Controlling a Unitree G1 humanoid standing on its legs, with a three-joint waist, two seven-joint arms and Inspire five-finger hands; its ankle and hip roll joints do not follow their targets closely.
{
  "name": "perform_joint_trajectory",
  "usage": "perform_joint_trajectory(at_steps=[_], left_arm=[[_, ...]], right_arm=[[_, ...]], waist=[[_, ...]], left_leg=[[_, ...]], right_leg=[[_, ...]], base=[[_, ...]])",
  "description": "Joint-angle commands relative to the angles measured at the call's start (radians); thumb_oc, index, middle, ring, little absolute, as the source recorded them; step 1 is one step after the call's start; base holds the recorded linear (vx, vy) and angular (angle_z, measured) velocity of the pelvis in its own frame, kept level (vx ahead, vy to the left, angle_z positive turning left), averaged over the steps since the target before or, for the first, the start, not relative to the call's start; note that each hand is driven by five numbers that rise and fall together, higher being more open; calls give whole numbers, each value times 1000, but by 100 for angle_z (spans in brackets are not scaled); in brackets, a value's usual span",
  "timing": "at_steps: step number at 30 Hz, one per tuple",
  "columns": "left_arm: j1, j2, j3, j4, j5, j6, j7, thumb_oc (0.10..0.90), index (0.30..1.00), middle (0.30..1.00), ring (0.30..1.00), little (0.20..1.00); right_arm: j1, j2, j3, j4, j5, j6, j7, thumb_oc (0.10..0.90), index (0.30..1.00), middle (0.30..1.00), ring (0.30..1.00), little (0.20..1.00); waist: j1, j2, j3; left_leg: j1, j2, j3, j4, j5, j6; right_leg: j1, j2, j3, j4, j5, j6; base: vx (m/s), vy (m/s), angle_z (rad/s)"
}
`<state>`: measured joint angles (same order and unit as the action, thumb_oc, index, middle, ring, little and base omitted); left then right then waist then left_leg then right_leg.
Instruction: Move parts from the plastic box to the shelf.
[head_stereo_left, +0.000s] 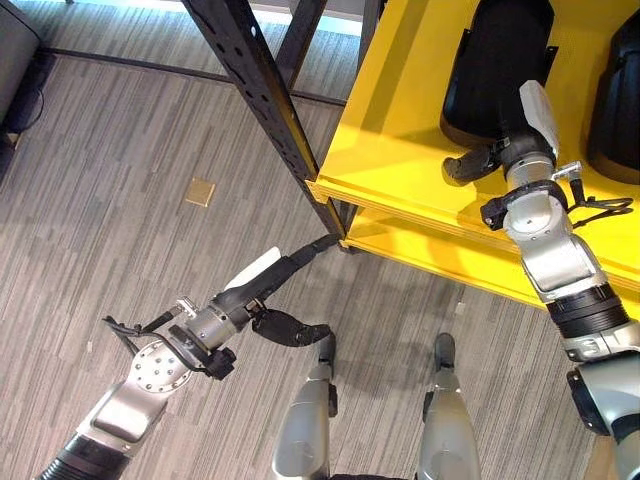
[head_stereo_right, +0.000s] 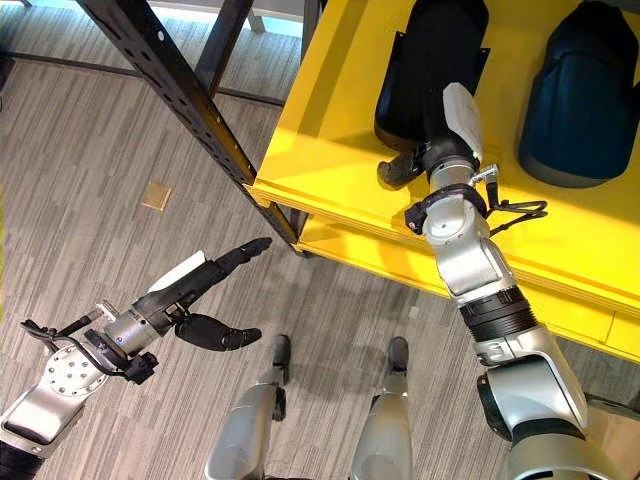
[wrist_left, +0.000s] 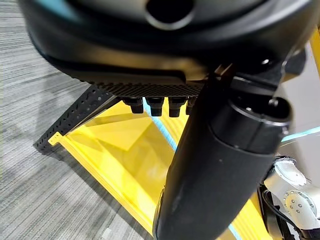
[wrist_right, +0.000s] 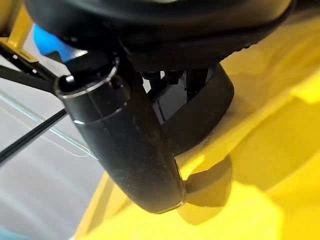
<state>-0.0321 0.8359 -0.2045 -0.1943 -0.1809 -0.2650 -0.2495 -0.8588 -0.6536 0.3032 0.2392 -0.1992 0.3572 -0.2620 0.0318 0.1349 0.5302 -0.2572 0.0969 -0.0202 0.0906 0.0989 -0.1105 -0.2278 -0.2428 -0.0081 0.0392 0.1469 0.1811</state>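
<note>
Right hand: the right hand is reaching in from the lower right of the frame up to the yellow shelf in the upper right, and is sitting against the near end of a black part. Its thumb is sticking out toward the left over the yellow board. In the right wrist view its fingers are going in behind the part's dark curved edge, so I cannot tell whether they are closing on it.

Black part: it is lying on the shelf's top board, at the upper middle of the right eye view, touching the right hand.

Second part: a dark blue-black part is lying on the same board in the upper right corner, beside the first and apart from it.

Left hand: the left hand is hanging in the lower left of the frame over the grey plank floor, fingers stretching straight toward the shelf's corner, thumb drooping below, holding nothing.

Shelf frame: a black perforated post is running diagonally from the top centre down to the shelf's near corner. A lower yellow board is showing under the top one.

Floor: a small tan square is lying on the floor in the left half of the frame.
</note>
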Motion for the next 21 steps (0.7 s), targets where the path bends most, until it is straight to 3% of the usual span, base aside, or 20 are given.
perform_joint_trajectory(at_steps=[1,5,14,21], left_arm=[[-17,-45,22,-95,-23,-62,31,900,1000,1000,1000,1000],[-16,-47,20,-101,-29,-59,35,900,1000,1000,1000,1000],[-15,-53,15,-117,-37,-50,30,900,1000,1000,1000,1000],[-11,-55,18,-117,-41,-51,32,900,1000,1000,1000,1000]], right_arm=[[-91,-95,-14,-137,-140,-59,-74,900,1000,1000,1000,1000],[-95,-110,-8,-150,-204,-52,-100,900,1000,1000,1000,1000],[-96,-128,-3,-174,-224,-47,-97,900,1000,1000,1000,1000],[-93,-138,7,-189,-271,-73,-87,900,1000,1000,1000,1000]], waist=[[3,8,-28],[1,13,-31],[-2,23,-33],[-4,24,-34]], left_leg=[[40,-10,77,53,-142,71],[43,-13,77,47,-141,71],[42,-18,77,48,-142,71],[44,-19,77,49,-141,70]], right_leg=[[2,-8,-8,117,-155,-25],[0,-10,-7,117,-155,-23],[-7,-15,-3,123,-157,-22],[-9,-16,0,126,-158,-21]], base=[[16,32,0],[1,8,0],[0,0,0],[0,0,0]])
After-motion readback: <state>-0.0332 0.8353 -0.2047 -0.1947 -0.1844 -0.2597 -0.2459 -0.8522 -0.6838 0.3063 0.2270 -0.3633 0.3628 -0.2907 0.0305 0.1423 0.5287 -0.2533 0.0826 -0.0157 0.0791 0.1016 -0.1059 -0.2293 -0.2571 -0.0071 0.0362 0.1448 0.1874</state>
